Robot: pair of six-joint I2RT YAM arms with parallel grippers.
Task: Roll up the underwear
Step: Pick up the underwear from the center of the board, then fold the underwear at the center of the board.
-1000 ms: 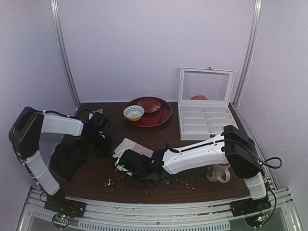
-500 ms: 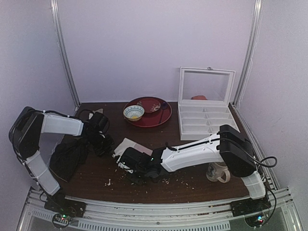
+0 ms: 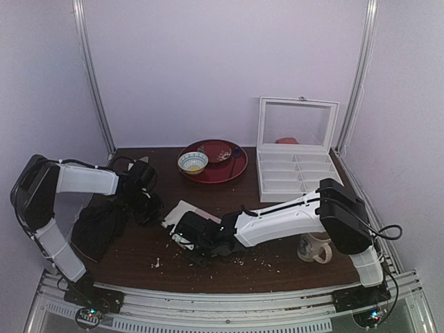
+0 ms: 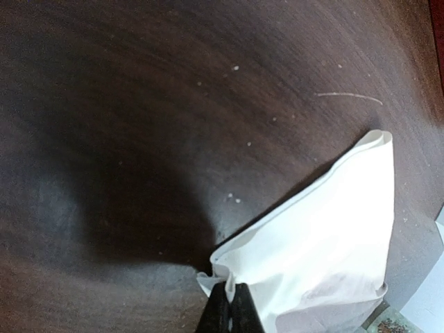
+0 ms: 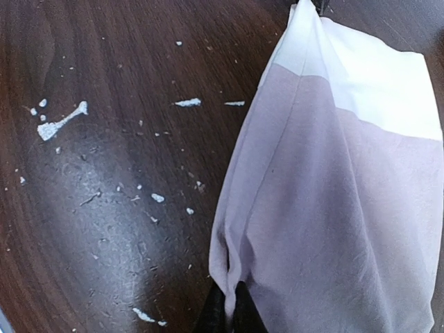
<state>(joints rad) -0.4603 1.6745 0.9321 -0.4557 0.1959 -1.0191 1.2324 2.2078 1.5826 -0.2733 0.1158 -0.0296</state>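
- The underwear (image 3: 184, 209) lies on the table (image 3: 277, 260), left of centre. It is spanned between both grippers and sits apart from the black cloth (image 3: 97, 229).
- The left gripper (image 4: 227, 311) is clamped on a whitish corner. The right gripper (image 5: 225, 313) is clamped on the pink edge opposite the waistband (image 5: 378, 90).
- Risk: both pinches are taken at the very edge of thin fabric. A corner can be pulled free if the arms are driven apart or the roll is started unevenly.
- Risk: a pucker is seen beside the right fingers. Possibly only one layer is caught, but the bite depth cannot be judged from here. The lower layer would then be left behind and the roll would come out loose.
- Risk: the crumbs (image 5: 61, 121) lie just beside the pink edge. They can be swept up and rolled in if the fabric is dragged across them.
- Top view: the placement on the table and the arm layout are shown. The garment is largely hidden by the right arm, and neither grip is resolved.
- Left wrist: mainly the whitish corner and its pinch are shown.
- Right wrist: the pink body, the waistband strip and the crumbs are shown, which the left wrist view gives only in part.
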